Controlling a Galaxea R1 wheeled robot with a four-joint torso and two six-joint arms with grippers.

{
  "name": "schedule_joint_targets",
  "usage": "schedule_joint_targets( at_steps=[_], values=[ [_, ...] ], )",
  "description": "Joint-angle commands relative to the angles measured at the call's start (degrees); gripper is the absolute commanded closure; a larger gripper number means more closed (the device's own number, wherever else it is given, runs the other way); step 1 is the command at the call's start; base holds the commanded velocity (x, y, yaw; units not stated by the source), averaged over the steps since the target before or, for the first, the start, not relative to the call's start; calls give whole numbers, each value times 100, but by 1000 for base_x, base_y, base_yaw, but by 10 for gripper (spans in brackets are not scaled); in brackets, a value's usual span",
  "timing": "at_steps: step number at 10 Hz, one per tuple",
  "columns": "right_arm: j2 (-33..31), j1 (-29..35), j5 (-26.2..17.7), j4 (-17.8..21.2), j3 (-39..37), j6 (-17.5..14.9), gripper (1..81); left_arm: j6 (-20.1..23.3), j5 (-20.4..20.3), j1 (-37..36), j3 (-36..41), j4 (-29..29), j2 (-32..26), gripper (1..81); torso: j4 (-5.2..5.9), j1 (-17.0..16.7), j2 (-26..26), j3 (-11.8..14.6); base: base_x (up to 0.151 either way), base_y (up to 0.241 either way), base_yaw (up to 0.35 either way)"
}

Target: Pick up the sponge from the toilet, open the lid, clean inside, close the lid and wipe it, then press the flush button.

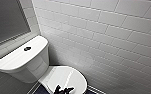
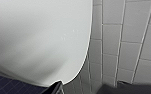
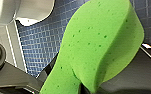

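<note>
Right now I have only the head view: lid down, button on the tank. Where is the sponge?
Observer: In the right claw, which is clamped on it. The sponge sits close to that wrist's camera.
Operator: Is it lying flat?
Observer: No, it is bent into a curve.
Operator: Is it over the lid?
Observer: Apparently not. Behind it are small blue floor tiles, with the toilet showing white beside them.
</note>
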Motion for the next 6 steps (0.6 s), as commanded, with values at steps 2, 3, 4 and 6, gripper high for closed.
schedule_joint_targets(
  at_steps=[2,3,4,6],
  values=[
    [-197,104,-319,-126,124,-5,811,84,394,57,-29,221,-37,10,0,0,0,0,0,0,0],
    [-180,104,-319,-126,107,-5,811,84,403,127,-212,248,85,10,0,0,0,0,0,0,0],
    [-170,104,-319,-126,89,-5,811,84,420,180,-589,248,269,10,0,0,0,0,0,0,0],
    [-162,96,-327,-135,89,-5,811,84,412,190,-1031,247,543,10,0,0,0,0,0,0,0]
  ],
)
